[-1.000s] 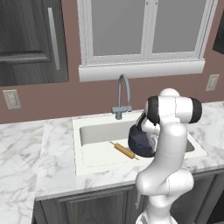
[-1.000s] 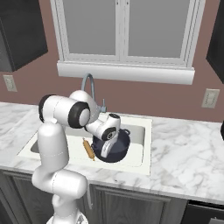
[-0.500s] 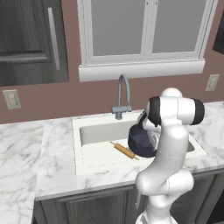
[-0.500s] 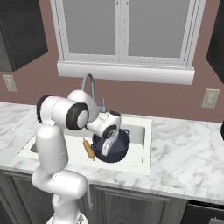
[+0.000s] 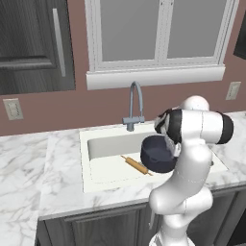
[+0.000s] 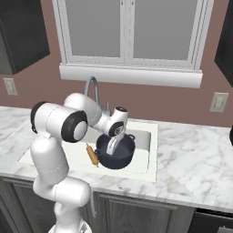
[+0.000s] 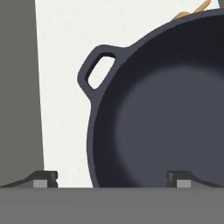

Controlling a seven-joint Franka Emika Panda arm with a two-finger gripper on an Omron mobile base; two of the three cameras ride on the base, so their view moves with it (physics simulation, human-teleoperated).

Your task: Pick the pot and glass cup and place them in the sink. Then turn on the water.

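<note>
At the centre of the left base frame, the pot (image 5: 157,153) sat in the sink (image 5: 96,144) beside a rolling pin (image 5: 137,165); the gripper (image 7: 111,178) straddled its rim wide open, gripping nothing, evidently releasing it.

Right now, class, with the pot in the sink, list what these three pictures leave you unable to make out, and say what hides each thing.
- The pot: its right side is behind the arm in the left base view; the frame's edge cuts it in the hand view.
- The rolling pin: the frame's edge cuts it in the hand view.
- The gripper: fingertips barely show in the hand view.
- The faucet: its base is behind the arm in the right base view.
</note>
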